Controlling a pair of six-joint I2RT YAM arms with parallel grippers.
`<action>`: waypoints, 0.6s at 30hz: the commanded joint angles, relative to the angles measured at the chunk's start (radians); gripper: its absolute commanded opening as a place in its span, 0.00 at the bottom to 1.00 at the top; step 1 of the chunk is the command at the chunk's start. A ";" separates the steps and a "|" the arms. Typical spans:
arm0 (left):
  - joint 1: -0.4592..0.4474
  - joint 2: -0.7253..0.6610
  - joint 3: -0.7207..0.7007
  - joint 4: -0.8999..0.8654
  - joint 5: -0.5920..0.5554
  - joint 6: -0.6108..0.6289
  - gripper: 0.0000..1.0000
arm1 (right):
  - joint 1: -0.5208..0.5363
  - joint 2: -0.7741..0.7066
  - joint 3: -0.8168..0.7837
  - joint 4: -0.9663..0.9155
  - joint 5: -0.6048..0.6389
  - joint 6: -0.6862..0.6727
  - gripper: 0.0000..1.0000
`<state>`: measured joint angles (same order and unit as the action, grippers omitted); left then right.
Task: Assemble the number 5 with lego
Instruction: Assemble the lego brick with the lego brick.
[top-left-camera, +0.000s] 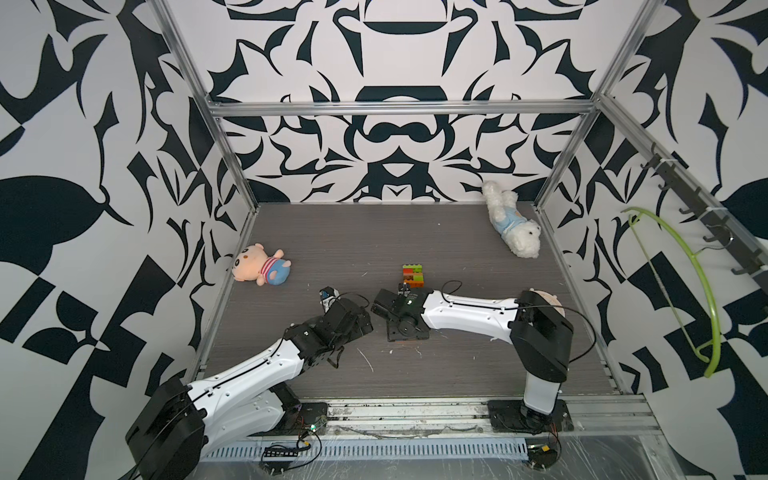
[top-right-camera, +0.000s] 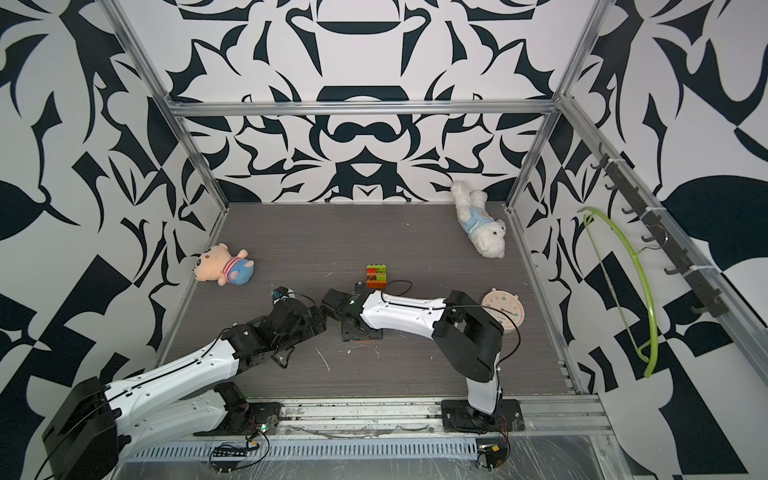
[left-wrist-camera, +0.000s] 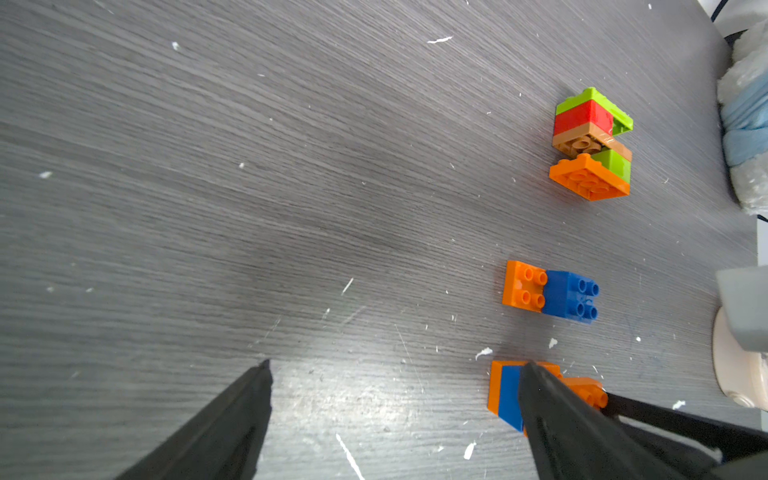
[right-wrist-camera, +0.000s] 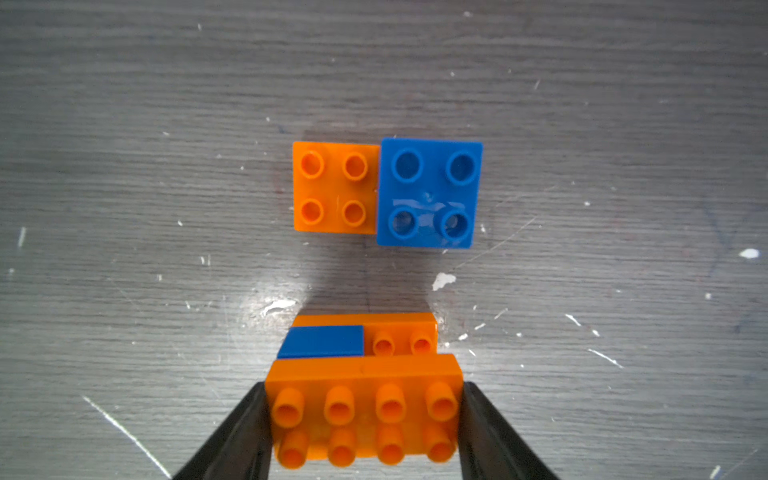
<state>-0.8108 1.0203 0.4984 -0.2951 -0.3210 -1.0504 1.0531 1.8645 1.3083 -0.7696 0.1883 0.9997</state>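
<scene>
Grey wood-grain table (top-left-camera: 374, 232) held the lego (top-right-camera: 376, 276) in three separate clumps. The right gripper (right-wrist-camera: 362, 390) pinched an orange oblong brick (right-wrist-camera: 365, 370) at the bottom of its wrist view; the left gripper (left-wrist-camera: 397, 368) hung spread and empty. The centre-frame stack (top-left-camera: 413, 276) was perhaps part of the 5; joining clumps looked undone.
</scene>
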 joint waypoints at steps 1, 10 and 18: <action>0.005 -0.007 -0.005 -0.028 -0.020 -0.005 0.99 | -0.009 0.059 0.020 -0.068 0.007 -0.032 0.57; 0.005 0.002 0.000 -0.030 -0.021 -0.005 0.99 | -0.010 0.082 0.021 -0.071 -0.032 -0.044 0.57; 0.005 0.022 0.012 -0.027 -0.018 -0.006 0.99 | -0.016 0.090 -0.001 -0.055 -0.044 -0.048 0.56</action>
<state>-0.8108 1.0325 0.4984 -0.2970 -0.3294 -1.0515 1.0416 1.8969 1.3483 -0.7982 0.1680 0.9646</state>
